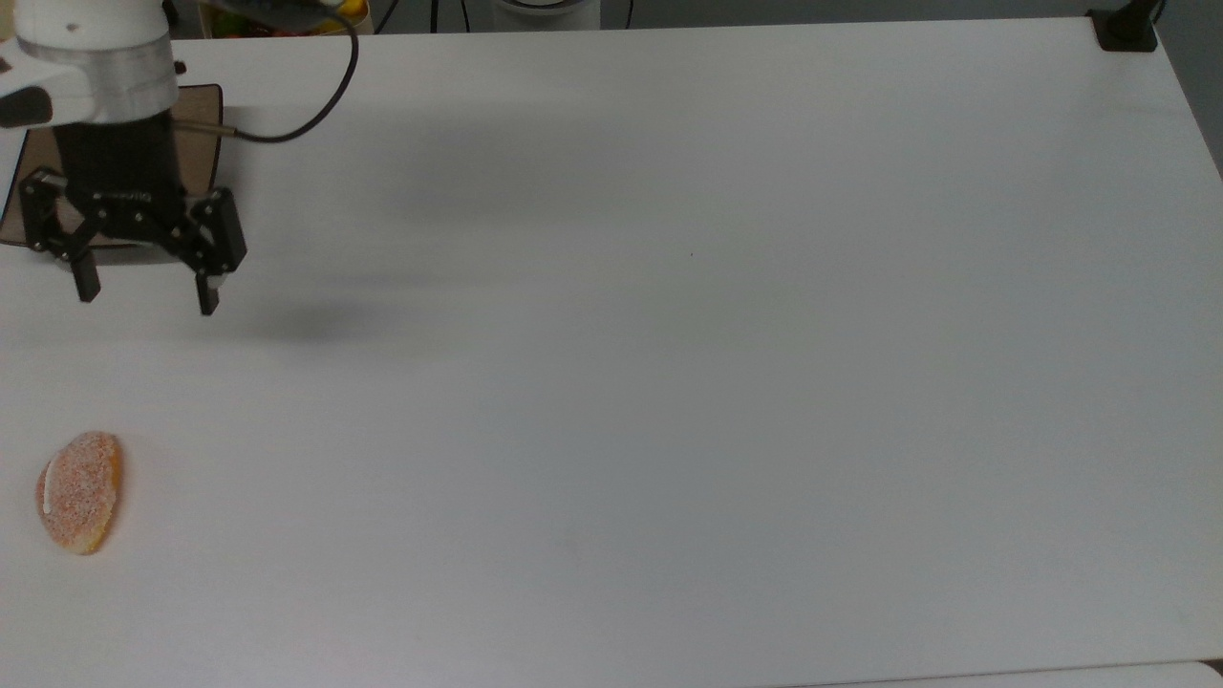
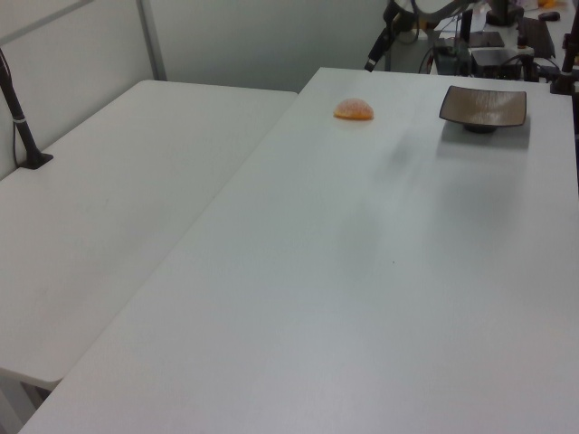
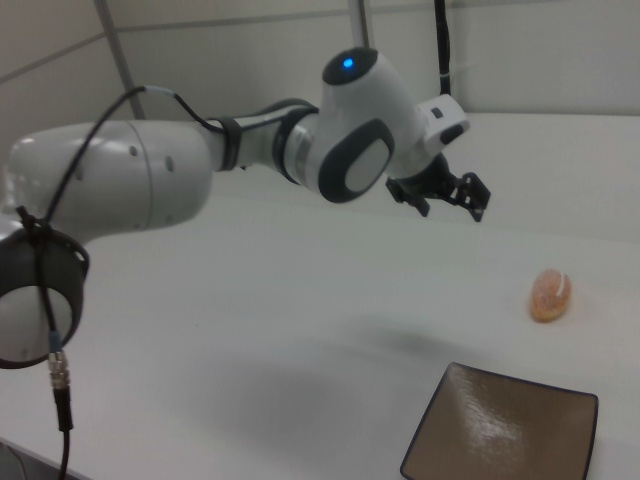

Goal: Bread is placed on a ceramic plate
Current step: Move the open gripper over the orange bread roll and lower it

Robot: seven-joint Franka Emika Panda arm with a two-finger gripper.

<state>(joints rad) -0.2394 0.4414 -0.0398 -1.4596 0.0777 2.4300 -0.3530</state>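
The bread [image 1: 79,492] lies on the white table near the top view's lower left edge, with nothing touching it. My gripper [image 1: 145,298] hangs open and empty above the table, between the bread and the ceramic plate [image 1: 203,143]. The arm covers most of that plate in the top view. In the right view the gripper [image 3: 452,208] floats above and to the left of the bread [image 3: 549,295], and the square brown plate [image 3: 505,430] lies bare in front. The left view has the bread [image 2: 354,110] to the left of the plate [image 2: 483,106].
A wide white table [image 1: 669,382] stretches to the top view's right. A black post base [image 1: 1126,29] sits on its far right corner. In the left view a second white table [image 2: 118,181] adjoins, and equipment [image 2: 488,45] stands beyond the far edge.
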